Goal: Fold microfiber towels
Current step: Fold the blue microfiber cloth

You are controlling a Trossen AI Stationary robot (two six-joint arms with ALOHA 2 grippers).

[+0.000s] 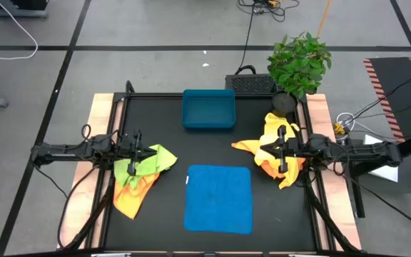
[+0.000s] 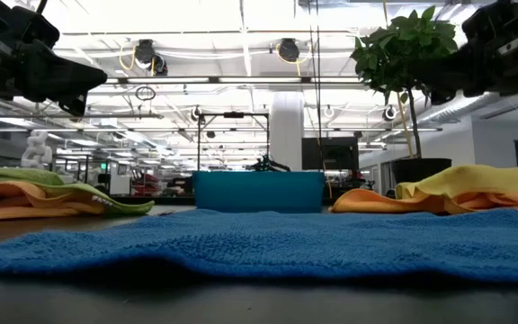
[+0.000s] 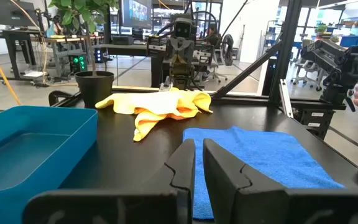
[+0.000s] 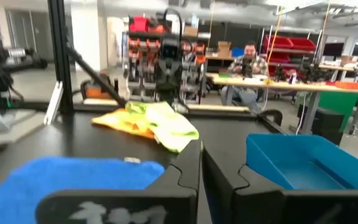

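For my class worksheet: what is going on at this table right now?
Two robot arms are set up to fold towels, but neither holds one. A blue towel lies flat at the table's front centre. The left gripper hovers shut above a green and orange pile, the right gripper shut above a yellow and orange pile. A blue tray sits at the back.

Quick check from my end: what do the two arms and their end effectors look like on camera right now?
Both arms are dark, near-black, jointed, with black cables looping beside their bases. The left end effector and right end effector each carry two flat, matte black fingers with stepped, notched inner edges. White markings are visible on the right one.
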